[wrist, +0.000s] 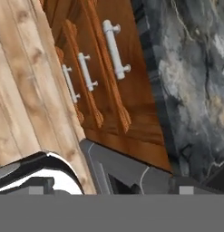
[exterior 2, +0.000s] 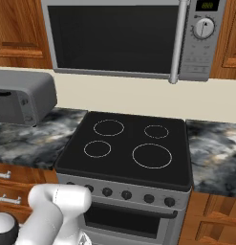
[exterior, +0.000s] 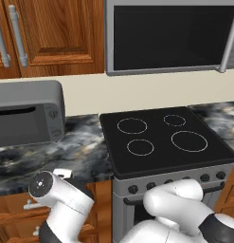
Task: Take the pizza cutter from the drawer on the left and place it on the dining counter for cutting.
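Three reddish-brown drawer fronts with short silver bar handles stack under the marbled worktop [wrist: 190, 86], all shut. The top drawer [wrist: 133, 97], with its handle [wrist: 115, 50], lies nearest the worktop edge. My gripper [wrist: 113, 191] hangs low in front of them, open, its fingertips [wrist: 41, 186] wide apart with nothing between. The same drawers [exterior: 23, 213] show at the lower left of the left base view, partly behind my arm [exterior: 61, 199], and their handles [exterior 2: 9, 198] show in the right base view. The pizza cutter is hidden. The dining counter is out of view.
A black stove [exterior: 166, 140] with a grey oven front [exterior 2: 134, 215] stands right of the drawers. A grey toaster oven [exterior: 26, 114] sits on the worktop above them. A microwave [exterior 2: 119, 38] and wall cabinets [exterior: 52, 33] hang overhead. Pale wood floor [wrist: 22, 90] lies below.
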Controlling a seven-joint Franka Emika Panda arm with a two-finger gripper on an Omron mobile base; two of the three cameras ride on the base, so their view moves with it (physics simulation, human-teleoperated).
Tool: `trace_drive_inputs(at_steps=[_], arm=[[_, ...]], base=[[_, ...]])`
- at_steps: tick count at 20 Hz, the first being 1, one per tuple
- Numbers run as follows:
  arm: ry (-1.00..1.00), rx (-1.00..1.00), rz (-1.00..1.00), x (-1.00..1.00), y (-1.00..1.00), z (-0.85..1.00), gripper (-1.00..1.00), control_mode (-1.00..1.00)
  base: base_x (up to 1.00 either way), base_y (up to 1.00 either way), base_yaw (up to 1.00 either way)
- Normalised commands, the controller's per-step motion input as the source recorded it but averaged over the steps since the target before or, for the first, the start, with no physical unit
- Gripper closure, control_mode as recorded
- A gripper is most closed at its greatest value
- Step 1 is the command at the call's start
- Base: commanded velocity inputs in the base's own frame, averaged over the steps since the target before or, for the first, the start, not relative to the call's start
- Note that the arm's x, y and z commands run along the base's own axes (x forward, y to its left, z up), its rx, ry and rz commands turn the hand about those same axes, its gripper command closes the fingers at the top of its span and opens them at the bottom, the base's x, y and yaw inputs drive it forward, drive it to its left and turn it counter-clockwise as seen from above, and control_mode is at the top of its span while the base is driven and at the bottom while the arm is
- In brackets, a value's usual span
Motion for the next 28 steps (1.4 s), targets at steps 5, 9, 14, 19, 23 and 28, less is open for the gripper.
trace_drive_inputs(at_steps=[5,9,14,19,23,28], arm=[[-0.05,-0.21,0.26,0.02,0.56,-0.48,-1.0,-1.0],[-0.15,-0.19,0.19,0.0,0.42,-0.32,-1.0,-1.0],[-0.17,-0.12,0.12,0.12,0.32,-0.21,-1.0,-1.0],[-0.21,-0.07,0.08,0.13,0.17,-0.26,-1.0,-1.0],[-0.23,-0.02,0.09,0.16,0.0,-0.43,-1.0,-1.0],[-0.2,-0.01,0.08,0.3,0.0,-0.6,-1.0,-1.0]], base=[[0.0,0.0,0.0],[0.0,0.0,0.0],[0.0,0.0,0.0],[0.0,0.0,0.0],[0.0,0.0,0.0],[0.0,0.0,0.0]])
